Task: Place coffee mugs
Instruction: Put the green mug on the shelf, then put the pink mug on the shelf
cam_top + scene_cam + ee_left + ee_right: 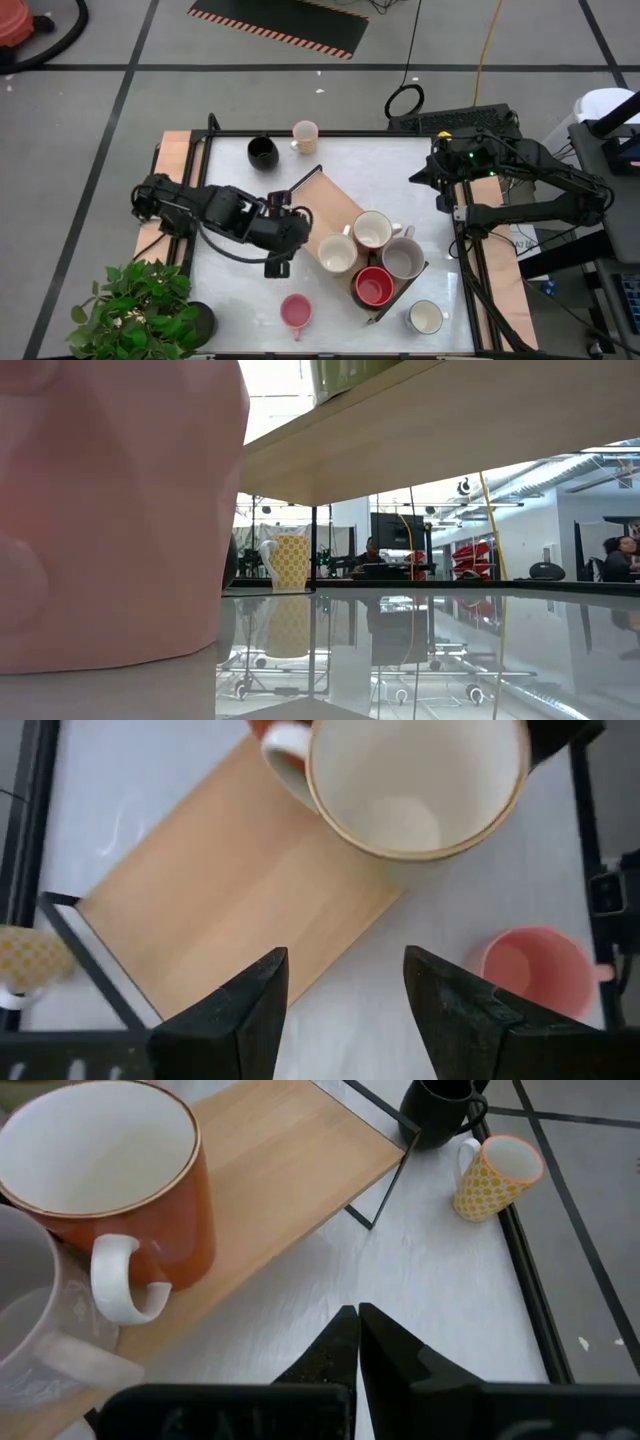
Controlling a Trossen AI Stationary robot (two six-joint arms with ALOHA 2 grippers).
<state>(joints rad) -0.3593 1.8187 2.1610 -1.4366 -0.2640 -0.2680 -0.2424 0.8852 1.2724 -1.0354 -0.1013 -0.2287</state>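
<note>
The wooden tray (330, 205) lies slantwise on the white table and carries several coffee mugs: a cream one (337, 252), an orange one with a white inside (372, 230), a grey one (402, 258) and a red one (373, 287). A pink mug (295, 312), a white mug (425, 317), a black mug (262, 152) and a yellow-patterned mug (305, 135) stand on the table itself. My left gripper (345, 990) hangs open over the tray's left edge, short of the cream mug (410, 790), touching nothing. My right gripper (357, 1330) is shut and empty, raised at the table's right side.
A potted plant (135, 305) stands at the table's near left corner. The tray has black wire ends (85, 945). Bare tray wood (290, 1140) shows at its far end. In the low view the pink mug (110, 510) fills the left; people show in the room beyond.
</note>
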